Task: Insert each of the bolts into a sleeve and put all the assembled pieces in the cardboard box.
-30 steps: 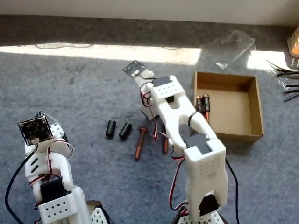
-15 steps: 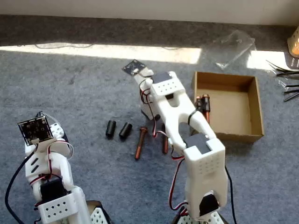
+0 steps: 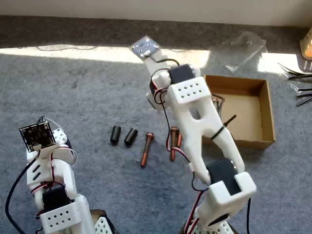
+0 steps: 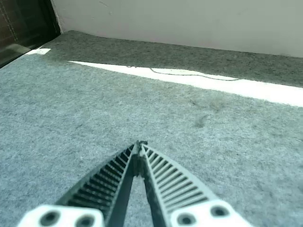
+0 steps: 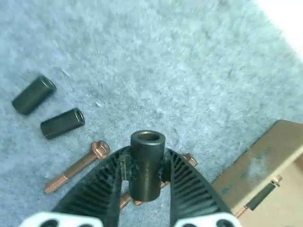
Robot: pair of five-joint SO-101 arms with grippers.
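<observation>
The right gripper [image 5: 147, 153] pinches a black sleeve [image 5: 147, 170] upright above the carpet [image 5: 165, 56]. Two more sleeves [image 5: 33, 94] lie side by side on the carpet, with three bolts [image 3: 145, 150] just beside them. An assembled piece [image 5: 259, 197] lies in the cardboard box [image 5: 251, 161]. The left gripper [image 4: 139, 147] hangs over the carpet, well apart from them, its fingers pressed together.

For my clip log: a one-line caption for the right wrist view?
Right gripper shut on a black sleeve over the carpet; two loose sleeves, bolts and the cardboard box nearby.
</observation>
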